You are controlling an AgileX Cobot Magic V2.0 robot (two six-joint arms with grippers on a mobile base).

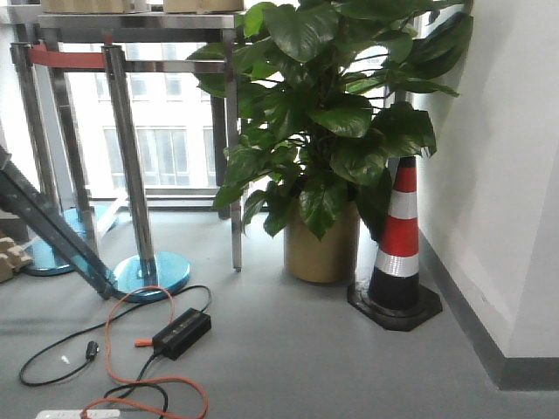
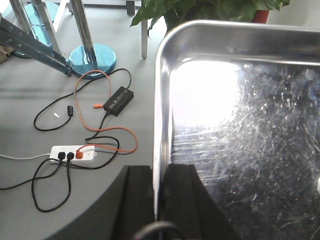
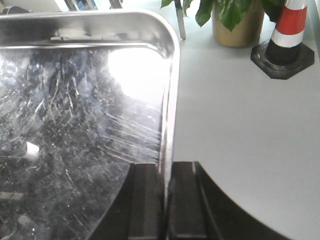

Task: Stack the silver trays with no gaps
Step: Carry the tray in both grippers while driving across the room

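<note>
Left tool (image 2: pixel 161 172) and right tool (image 3: pixel 165 170) each pinch a thin rim of the silver tray (image 2: pixel 240 150), so I fear uneven arm motion could slip it or seat it crooked.

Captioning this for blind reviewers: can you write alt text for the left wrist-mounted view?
The left gripper clamps a side rim of a scratched silver tray that fills the right of the frame. Beside it on the grey floor lie a white power strip, an orange cable and a black power adapter, with a blue-based stanchion behind.
</note>
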